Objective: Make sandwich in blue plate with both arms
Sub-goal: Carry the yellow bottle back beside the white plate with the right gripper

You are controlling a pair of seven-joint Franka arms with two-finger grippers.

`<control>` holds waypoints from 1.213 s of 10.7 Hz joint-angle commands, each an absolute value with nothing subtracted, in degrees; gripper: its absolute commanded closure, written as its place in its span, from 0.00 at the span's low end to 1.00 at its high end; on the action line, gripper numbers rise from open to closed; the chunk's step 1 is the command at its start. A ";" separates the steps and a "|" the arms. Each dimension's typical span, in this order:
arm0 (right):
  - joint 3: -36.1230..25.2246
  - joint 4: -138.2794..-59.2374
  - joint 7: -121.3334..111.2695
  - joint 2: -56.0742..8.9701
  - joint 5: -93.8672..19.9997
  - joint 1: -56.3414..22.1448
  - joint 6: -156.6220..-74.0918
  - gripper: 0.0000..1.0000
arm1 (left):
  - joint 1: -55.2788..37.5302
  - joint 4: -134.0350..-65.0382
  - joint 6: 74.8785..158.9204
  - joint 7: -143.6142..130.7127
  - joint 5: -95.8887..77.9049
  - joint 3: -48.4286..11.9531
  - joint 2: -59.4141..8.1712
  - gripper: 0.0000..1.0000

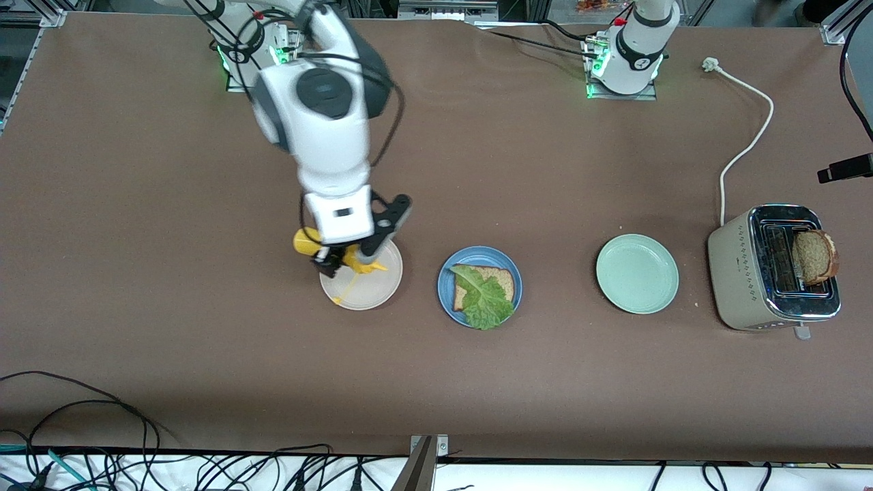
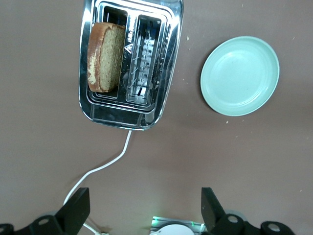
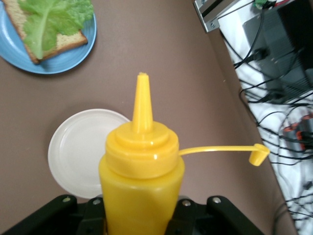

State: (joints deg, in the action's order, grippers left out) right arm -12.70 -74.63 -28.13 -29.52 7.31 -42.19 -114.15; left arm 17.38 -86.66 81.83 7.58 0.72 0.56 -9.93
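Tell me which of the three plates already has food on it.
The blue plate, in the middle of the row, carries a bread slice with lettuce. The cream-white plate and pale green plate are bare.

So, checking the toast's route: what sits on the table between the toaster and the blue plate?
Only the pale green plate, lying empty between the toaster and the blue plate, as the front view shows.

The right arm (image 1: pixel 320 129) hides part of the yellow bottle (image 1: pixel 344 256) (its base is cut off in the right wrist view). The left arm's top is cut off.
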 commanded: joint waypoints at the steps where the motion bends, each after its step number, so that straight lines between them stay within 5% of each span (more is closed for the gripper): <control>1: -11.78 -86.63 -41.44 -19.54 -6.03 -34.74 -114.96 1.00 | 18.98 -85.34 83.67 12.83 2.72 0.09 -12.12 0.00; 7: -11.95 -95.44 -86.42 -18.27 -37.30 -15.59 -110.42 1.00 | 18.98 -85.52 91.12 14.49 8.69 0.00 -17.04 0.00; 13: -11.87 -95.28 -118.87 -30.91 -56.30 -1.95 -96.71 1.00 | 21.97 -85.61 98.70 21.18 7.82 0.00 -21.35 0.00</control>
